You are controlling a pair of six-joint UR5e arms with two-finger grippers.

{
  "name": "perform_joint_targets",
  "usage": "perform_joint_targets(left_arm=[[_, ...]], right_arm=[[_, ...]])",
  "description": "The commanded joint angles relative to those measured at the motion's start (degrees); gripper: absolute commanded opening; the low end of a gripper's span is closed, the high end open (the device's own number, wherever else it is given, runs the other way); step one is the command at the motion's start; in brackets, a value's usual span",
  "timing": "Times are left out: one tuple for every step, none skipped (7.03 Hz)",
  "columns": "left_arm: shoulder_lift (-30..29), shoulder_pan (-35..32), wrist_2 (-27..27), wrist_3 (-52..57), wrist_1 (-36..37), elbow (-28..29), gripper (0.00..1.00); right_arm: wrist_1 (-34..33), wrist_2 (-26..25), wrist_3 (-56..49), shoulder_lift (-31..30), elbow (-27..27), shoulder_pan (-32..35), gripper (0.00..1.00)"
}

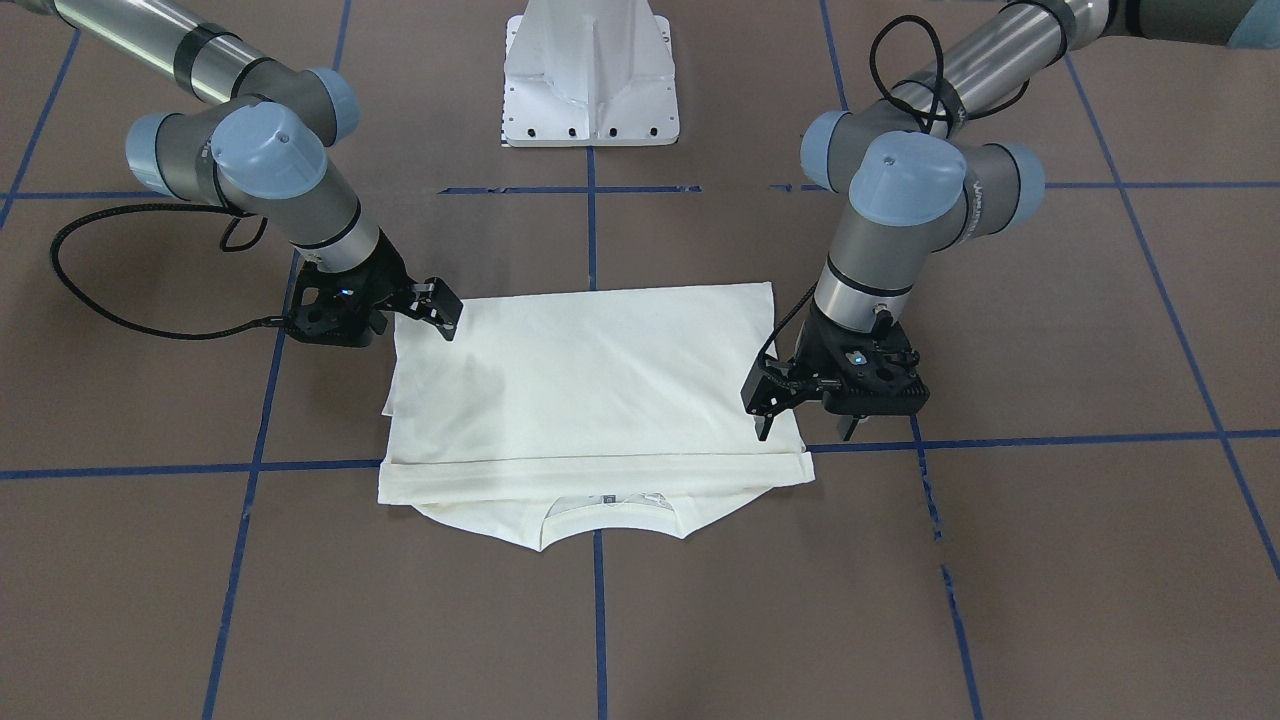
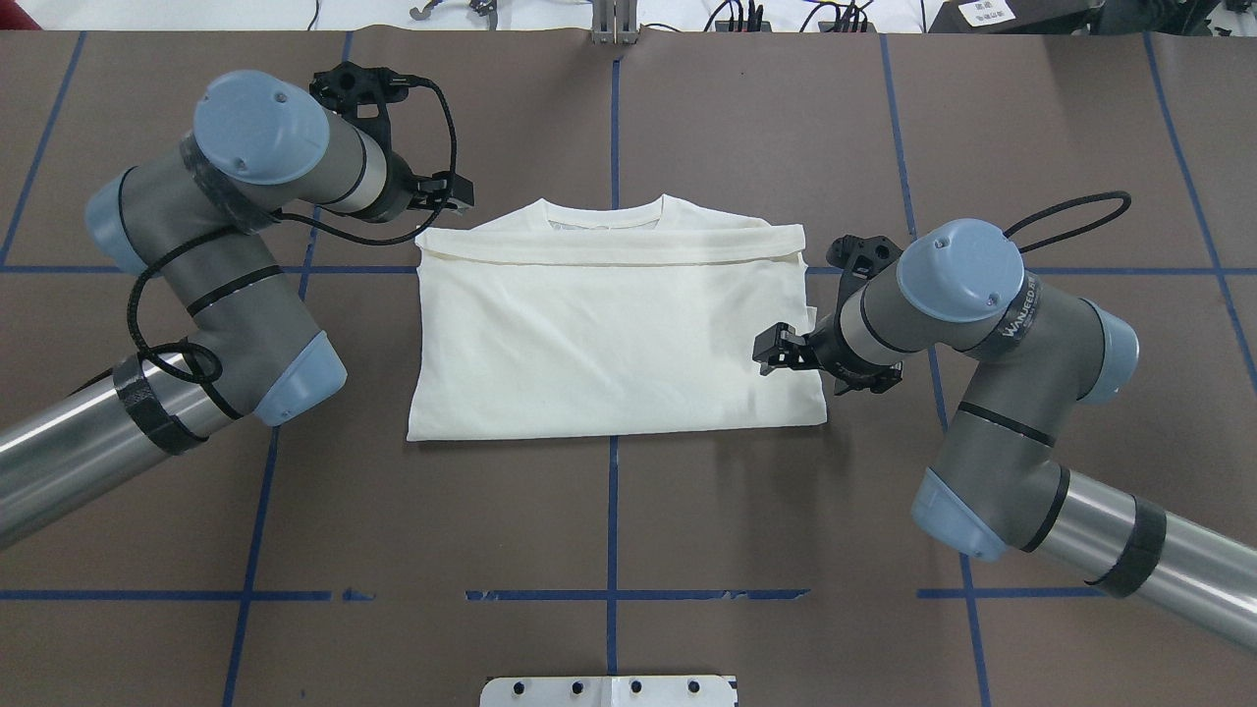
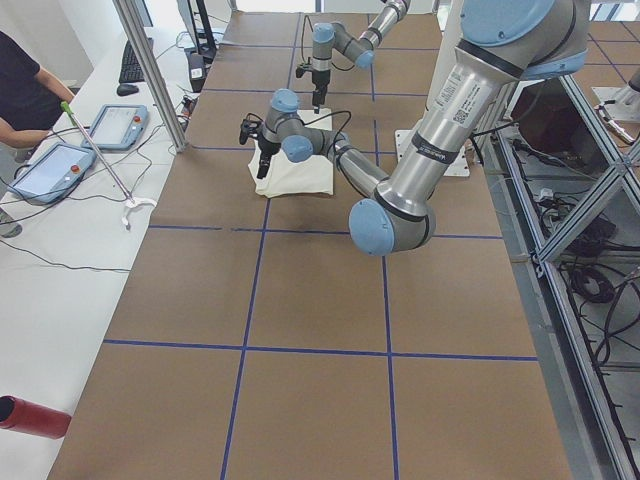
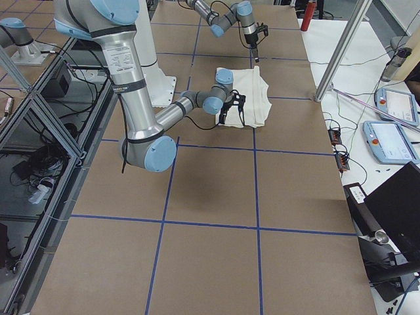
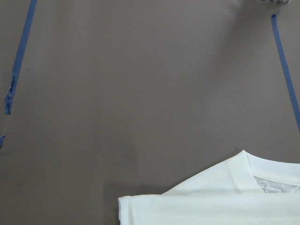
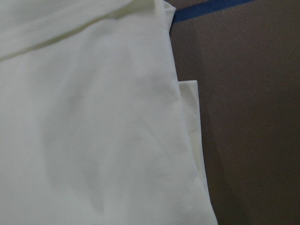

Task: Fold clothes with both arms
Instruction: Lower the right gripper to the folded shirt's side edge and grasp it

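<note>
The cream-white shirt (image 2: 609,334) lies folded into a flat rectangle on the brown table, plain side up. Its collar (image 1: 610,515) sticks out at the edge far from the robot base. My left gripper (image 1: 805,428) hovers at the shirt's collar-end corner on my left, fingers spread, open and holding nothing. The left wrist view shows that corner (image 5: 225,197) and bare table. My right gripper (image 2: 771,349) sits open over the shirt's right edge, just above the cloth. The right wrist view shows the layered edge (image 6: 187,140) close up.
The white pedestal base (image 1: 590,80) stands behind the shirt. Blue tape lines (image 2: 614,511) grid the table. A side bench with tablets (image 3: 50,170), a person's arm (image 3: 25,95) and a metal post (image 3: 150,70) flank the far edge. A red cylinder (image 3: 30,415) lies near that bench.
</note>
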Motion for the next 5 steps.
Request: perform_joint_targets(left_arm=[[-0.15,0.08,0.00,-0.19,-0.07,-0.09,1.00],[-0.15,0.08,0.00,-0.19,-0.07,-0.09,1.00],[-0.15,0.08,0.00,-0.19,-0.07,-0.09,1.00],[0.03,0.08,-0.09,-0.10,-0.07,-0.35,1.00],[0.03,0.08,-0.09,-0.19,-0.07,-0.36,1.00]], right_arm=[[0.00,-0.70,0.00,-1.18,0.15,-1.20,0.96],[0.00,-0.61,0.00,-1.18,0.06,-1.20,0.69],[0.00,-0.61,0.00,-1.53,0.14,-1.20,0.39],[0.00,-0.61,-0.09,-1.62,0.23,-1.12,0.06],[0.09,-0.61,-0.09,-1.54,0.23,-1.12,0.00]])
